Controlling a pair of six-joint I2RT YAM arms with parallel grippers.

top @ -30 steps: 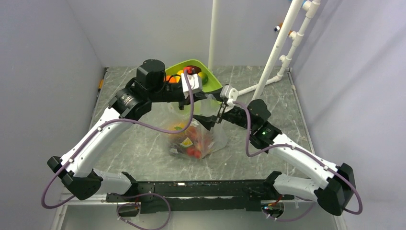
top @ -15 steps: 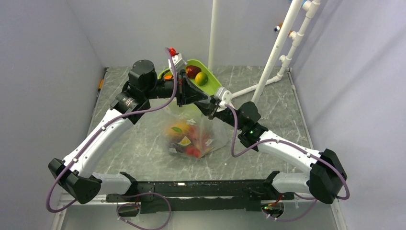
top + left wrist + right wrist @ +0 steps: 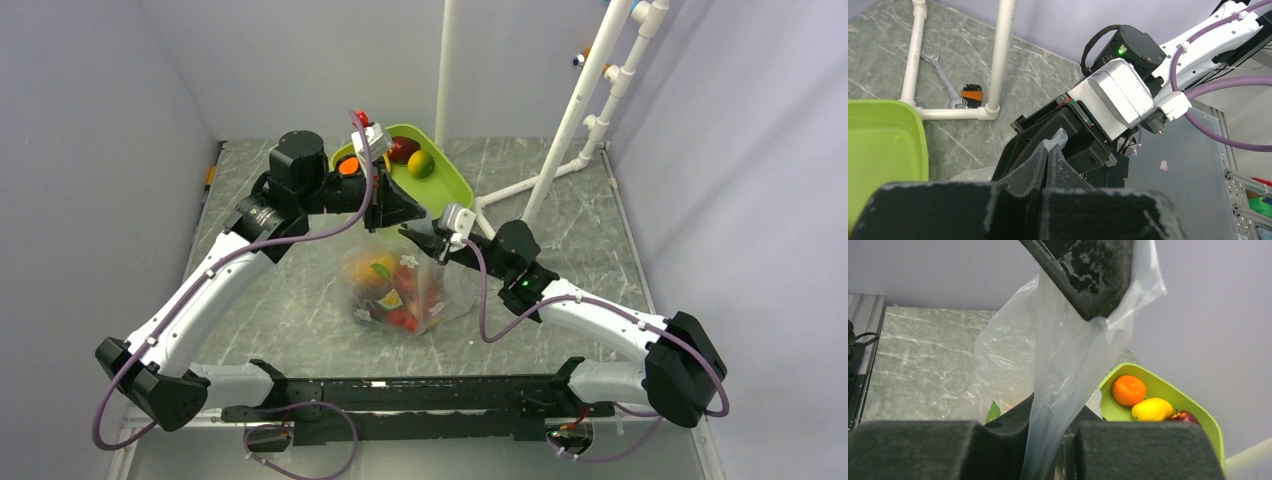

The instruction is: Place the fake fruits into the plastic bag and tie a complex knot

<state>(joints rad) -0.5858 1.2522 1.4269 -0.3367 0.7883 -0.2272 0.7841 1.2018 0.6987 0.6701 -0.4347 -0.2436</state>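
The plastic bag (image 3: 440, 292) lies mid-table with several fake fruits (image 3: 392, 290) inside. Its mouth is pulled up into a flat strip (image 3: 1068, 370) between both grippers. My left gripper (image 3: 412, 214) is shut on the strip's end, and a bit of clear plastic pokes past its fingertips (image 3: 1040, 156). My right gripper (image 3: 420, 238) sits just below it and is shut on the same strip (image 3: 1054, 430). No knot is in view. More fake fruits remain in the green tray: an orange (image 3: 1129, 390), a yellow one (image 3: 1153, 409) and a maroon one (image 3: 1184, 416).
The lime green tray (image 3: 452, 182) stands behind the bag, close to both grippers. A white pipe frame (image 3: 570, 120) rises at the back right, with a wrench (image 3: 943, 80) on the table by its foot. Walls close in on three sides.
My right gripper was open a second ago and has moved left toward the left gripper and shut on the bag's plastic. The left wrist has turned and drawn back slightly.
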